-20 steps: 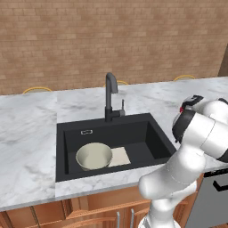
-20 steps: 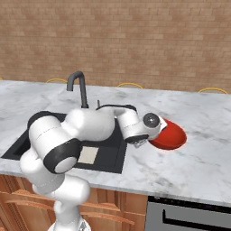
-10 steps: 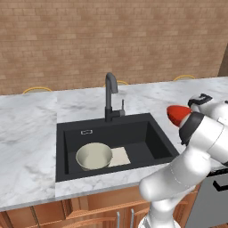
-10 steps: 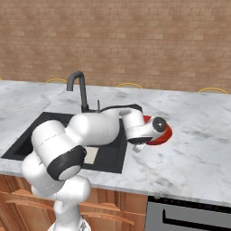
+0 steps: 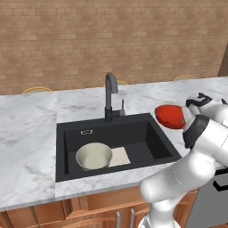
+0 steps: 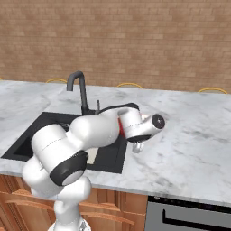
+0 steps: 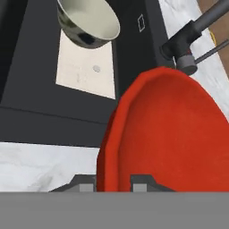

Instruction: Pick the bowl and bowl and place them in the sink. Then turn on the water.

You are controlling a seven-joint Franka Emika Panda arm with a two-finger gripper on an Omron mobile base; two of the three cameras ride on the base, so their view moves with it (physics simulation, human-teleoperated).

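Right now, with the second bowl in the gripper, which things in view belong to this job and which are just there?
Job:
- red bowl, held by the gripper near the sink's right edge
- cream bowl, already in the sink
- sink, black basin
- faucet, no water running

Just there:
- pale mat on the sink floor
- marble counter
- brick wall

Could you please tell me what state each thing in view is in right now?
red bowl: held in the air, tilted, at the sink's right edge.
cream bowl: upright in the sink.
sink: holds one bowl, no water.
faucet: off.
gripper: shut on the red bowl's rim.
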